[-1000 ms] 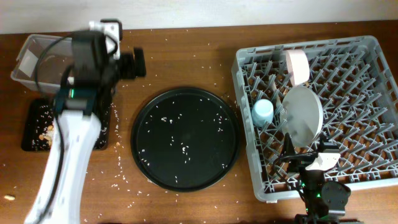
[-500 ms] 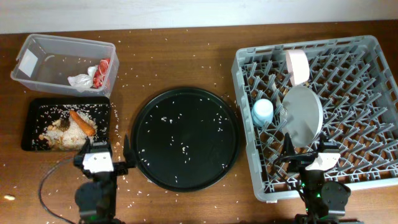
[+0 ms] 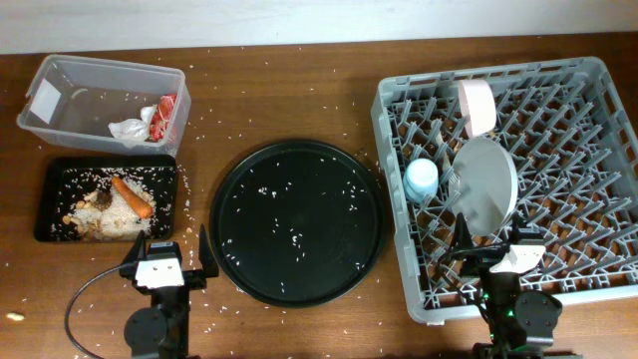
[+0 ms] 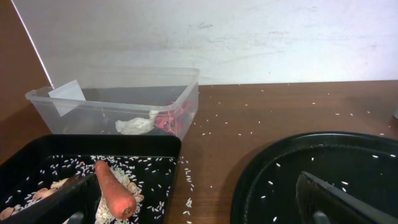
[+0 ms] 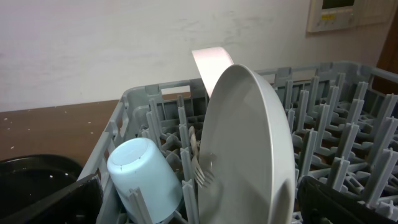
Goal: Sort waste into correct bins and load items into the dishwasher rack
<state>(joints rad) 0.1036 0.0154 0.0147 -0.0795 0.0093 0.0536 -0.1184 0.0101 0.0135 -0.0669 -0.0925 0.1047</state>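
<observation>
The clear tub point(image 3: 70, 100) holds the white napkin point(image 3: 128, 129) and red wrapper point(image 3: 164, 112). The shallow black tray point(image 3: 50, 214) holds the carrot point(image 3: 132, 196) on rice and scraps point(image 3: 110, 221). The grey rack point(image 3: 588, 199) holds the blue cup point(image 3: 421, 178), pink bowl point(image 3: 477, 105) and grey plate point(image 3: 488, 189), both on edge. The white fork point(image 5: 200, 168) stands between cup and plate. My left gripper point(image 3: 164, 255) is open and empty at the front edge, between the two trays. My right gripper point(image 3: 495, 245) is open and empty at the rack's front.
The large round black tray point(image 3: 296, 221) lies mid-table with rice grains on it. Loose rice is scattered over the wood around the tub and trays. In the left wrist view the carrot point(image 4: 115, 190) lies close to my left finger.
My left arm has pulled back from over the clear tub to the table's front edge, uncovering the tub and the black tray. The right arm has not moved.
</observation>
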